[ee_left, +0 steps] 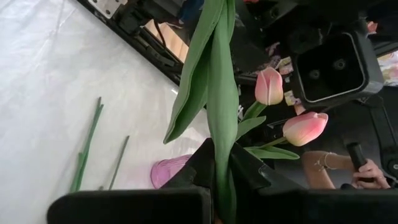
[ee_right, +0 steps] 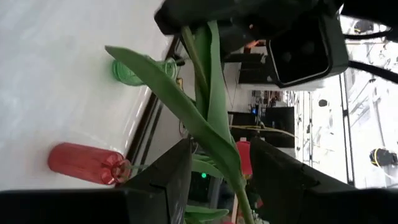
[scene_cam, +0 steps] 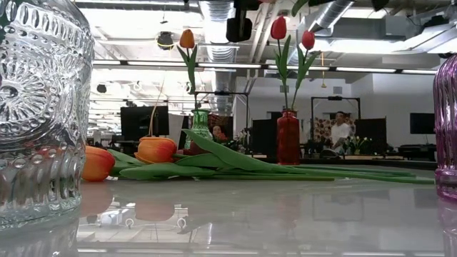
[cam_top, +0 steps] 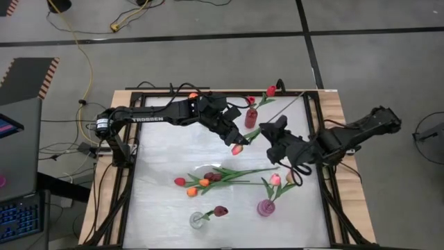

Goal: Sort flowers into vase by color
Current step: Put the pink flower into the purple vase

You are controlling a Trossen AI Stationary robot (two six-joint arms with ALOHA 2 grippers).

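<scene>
My left gripper [cam_top: 231, 138] hangs over the middle of the table, shut on a pink-headed flower [cam_top: 237, 148]. The flower's stem and long green leaves [ee_left: 214, 74] run toward the far right corner. My right gripper [cam_top: 275, 137] is open beside it, one finger on either side of those leaves [ee_right: 208, 118]. More flowers [cam_top: 208, 179], with red, orange and maroon heads, lie in a loose pile on the table. The red vase [cam_top: 251, 117] holds two red tulips. The pink vase [cam_top: 266, 207] holds two pink ones, and the clear vase [cam_top: 198, 220] a maroon one. My left gripper pinches the flower's stem [ee_left: 221, 171] between its two fingers, close behind the head, with the fingers lying across the stem. The flower is lifted clear of the table and lies roughly level, its leaves reaching away past the fingertips. My right gripper has the leaves passing between its open fingers [ee_right: 177, 171]; whether a finger touches them I cannot tell.
A green vase [scene_cam: 201, 123] with an orange tulip stands at the far edge, left of the red vase [scene_cam: 288, 137]. Two bare green stems [ee_left: 87, 146] lie on the white tabletop. A black frame [cam_top: 129, 167] runs around the table. A person's hand [ee_left: 367, 171] shows beyond the table.
</scene>
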